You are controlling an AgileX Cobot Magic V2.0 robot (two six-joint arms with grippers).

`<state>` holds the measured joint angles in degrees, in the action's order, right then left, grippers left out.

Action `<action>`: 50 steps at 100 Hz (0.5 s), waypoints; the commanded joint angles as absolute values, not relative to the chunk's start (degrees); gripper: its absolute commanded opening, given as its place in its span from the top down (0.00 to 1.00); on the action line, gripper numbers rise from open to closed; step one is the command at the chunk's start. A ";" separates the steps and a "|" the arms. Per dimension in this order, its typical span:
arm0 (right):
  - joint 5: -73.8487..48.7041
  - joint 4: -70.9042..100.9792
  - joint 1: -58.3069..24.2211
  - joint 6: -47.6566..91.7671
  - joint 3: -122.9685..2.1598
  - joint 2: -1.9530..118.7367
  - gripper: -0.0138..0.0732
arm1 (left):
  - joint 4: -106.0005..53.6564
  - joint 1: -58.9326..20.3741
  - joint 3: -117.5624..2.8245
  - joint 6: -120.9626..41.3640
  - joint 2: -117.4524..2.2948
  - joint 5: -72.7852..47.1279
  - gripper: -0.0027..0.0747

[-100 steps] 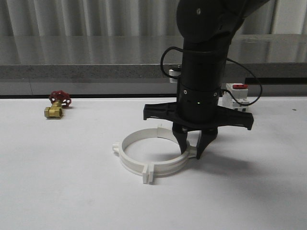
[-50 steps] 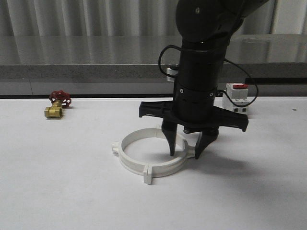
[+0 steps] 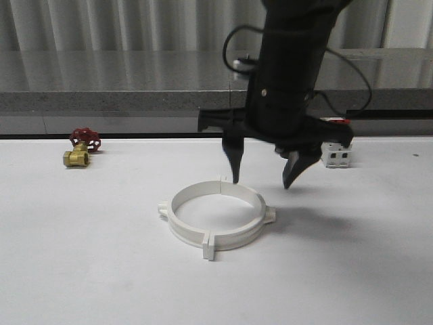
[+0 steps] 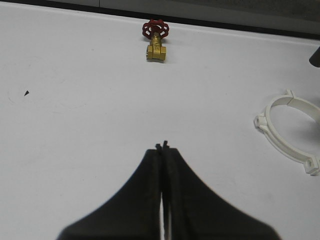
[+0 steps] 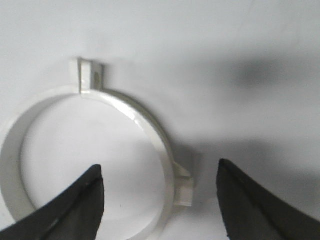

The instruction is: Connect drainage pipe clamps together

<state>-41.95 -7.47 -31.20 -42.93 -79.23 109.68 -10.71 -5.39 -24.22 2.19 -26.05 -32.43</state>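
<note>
In the middle of the front view you see the drainage pipe clamps (image 3: 216, 220) lying flat on the white table (image 3: 81, 271), and the two half-rings already meet as one closed ring, with the flange pairs touching at the near side and at the far side. I judge that the joining is done, or almost done, and this explains why the right gripper (image 3: 265, 175) hangs above the far right part of the ring with empty jaws, wide apart, touching nothing. In the right wrist view the ring (image 5: 95, 150) sits in the lower left of the frame, between and below the two dark fingers (image 5: 70, 210), and one flange joint (image 5: 90, 75) shows clearly closed. Compared with half a second ago, the right gripper has risen: then its fingers reached down around the right wall of the ring, one inside and one outside, and now they are clear above it. The ring itself has not moved. The left gripper (image 4: 162, 146) stays at the bottom centre of its own view with jaws pressed together and holding nothing, well apart from the ring, because it seems not needed here. The brass valve (image 3: 81, 149) at the left of the front view and the white breaker (image 3: 336, 154) at the right are untouched.
</note>
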 commanded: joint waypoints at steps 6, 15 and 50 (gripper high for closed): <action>-43.47 -9.02 -27.34 -35.14 -80.97 100.80 0.28 | -11.54 -5.37 -25.69 2.11 -26.26 -28.30 0.99; -45.52 -9.02 -24.22 -29.92 -80.86 96.78 0.28 | -11.54 -5.37 -25.69 2.11 -26.26 -28.30 0.99; -45.71 -9.02 -10.65 -18.72 -67.61 75.80 0.28 | -11.54 -5.37 -25.69 2.11 -26.26 -28.30 0.99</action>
<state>-47.09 -8.04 -13.29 -21.53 -69.94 82.74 -10.71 -5.39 -24.22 2.19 -26.05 -32.43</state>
